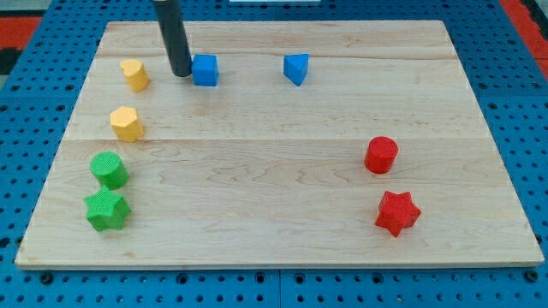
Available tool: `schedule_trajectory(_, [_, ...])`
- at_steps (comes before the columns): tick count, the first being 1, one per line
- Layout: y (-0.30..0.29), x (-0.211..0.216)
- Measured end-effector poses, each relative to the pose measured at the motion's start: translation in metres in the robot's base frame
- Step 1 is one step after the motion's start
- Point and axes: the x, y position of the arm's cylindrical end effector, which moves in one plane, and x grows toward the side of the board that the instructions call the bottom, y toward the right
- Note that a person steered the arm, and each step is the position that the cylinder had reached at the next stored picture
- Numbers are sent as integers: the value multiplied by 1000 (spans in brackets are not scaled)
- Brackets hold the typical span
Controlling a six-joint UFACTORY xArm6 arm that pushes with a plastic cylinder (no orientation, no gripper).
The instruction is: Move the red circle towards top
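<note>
The red circle [381, 155] sits at the view's right, a little below mid-height of the wooden board [282, 231]. A red star [397, 212] lies just below it. My tip [181, 74] is at the view's upper left, touching or almost touching the left side of a blue cube [205, 70]. The tip is far from the red circle, up and to the left of it.
A blue triangle-like block [296, 68] lies near the top centre. Two yellow blocks [134, 74] [127, 124] sit at the left. A green circle [109, 169] and a green star [106, 210] sit at the lower left.
</note>
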Motion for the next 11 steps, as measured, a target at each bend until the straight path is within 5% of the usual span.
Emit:
schedule_trajectory(1, [-6,1])
schedule_trajectory(2, [-1,56])
schedule_trajectory(5, [184,174])
schedule_trajectory(6, [246,174])
schedule_trajectory(9, [297,204])
schedule_trajectory(11, [272,128])
